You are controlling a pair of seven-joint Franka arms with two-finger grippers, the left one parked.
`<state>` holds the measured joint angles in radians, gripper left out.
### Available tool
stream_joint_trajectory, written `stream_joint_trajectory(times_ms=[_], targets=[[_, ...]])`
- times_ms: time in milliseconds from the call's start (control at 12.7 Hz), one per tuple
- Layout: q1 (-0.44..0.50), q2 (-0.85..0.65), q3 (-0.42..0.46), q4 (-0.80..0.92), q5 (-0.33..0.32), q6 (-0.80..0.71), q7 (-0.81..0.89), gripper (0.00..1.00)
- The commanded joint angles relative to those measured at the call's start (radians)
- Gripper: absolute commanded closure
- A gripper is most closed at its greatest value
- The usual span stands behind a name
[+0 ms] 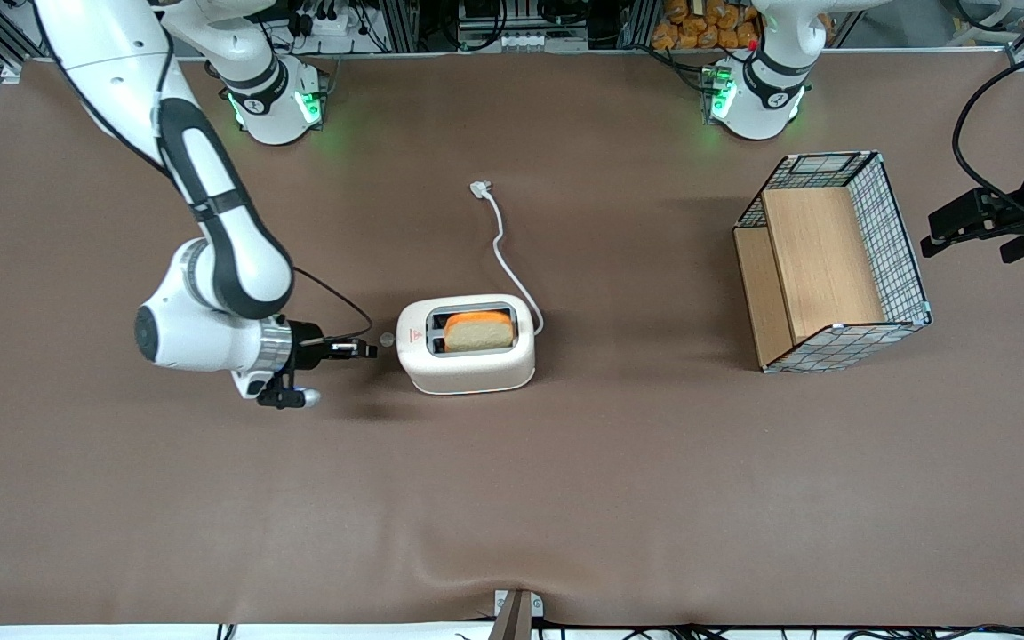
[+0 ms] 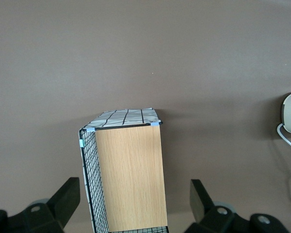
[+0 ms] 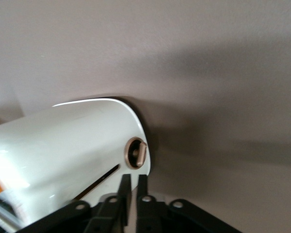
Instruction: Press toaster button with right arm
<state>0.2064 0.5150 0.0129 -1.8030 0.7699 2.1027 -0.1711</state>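
Right wrist view puts my gripper (image 3: 132, 190) just short of the toaster (image 3: 63, 150), its two fingers (image 3: 141, 187) drawn narrow with only a slit between them and nothing held. The toaster button (image 3: 136, 153) sits on the toaster's end wall, just above the fingertips and apart from them, with a thin slot in the wall beside it.

From the front view I see the right arm (image 1: 210, 222) reaching low across the brown table (image 1: 512, 498), gripper (image 1: 366, 350) level with the toaster (image 1: 466, 344), and the button (image 1: 386, 338) as a small grey knob in the gap between them. A slice of bread (image 1: 478, 331) stands in one slot. The white cord (image 1: 505, 249) runs away from the toaster, farther from the camera, to its plug (image 1: 481, 188). A wire basket (image 1: 832, 260) with wooden panels stands well apart toward the parked arm's end.
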Motion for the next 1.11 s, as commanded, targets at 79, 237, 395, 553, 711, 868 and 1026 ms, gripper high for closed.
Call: stream_joint_trajectory(times_ms=[79,237,395,553,711,868,1026], targets=[[-0.056,0.023,0.004,0.096,0.006,-0.101,-0.025,0.00],[-0.079,0.023,0.004,0.132,-0.065,-0.112,-0.030,0.00],[-0.076,0.022,0.006,0.197,-0.182,-0.122,-0.027,0.00],[-0.090,0.023,0.006,0.282,-0.234,-0.197,-0.027,0.00],[-0.125,0.033,0.009,0.370,-0.298,-0.268,-0.033,0.00],[-0.136,0.022,0.013,0.437,-0.416,-0.311,-0.044,0.00],[-0.162,0.022,0.016,0.543,-0.435,-0.435,-0.044,0.00]])
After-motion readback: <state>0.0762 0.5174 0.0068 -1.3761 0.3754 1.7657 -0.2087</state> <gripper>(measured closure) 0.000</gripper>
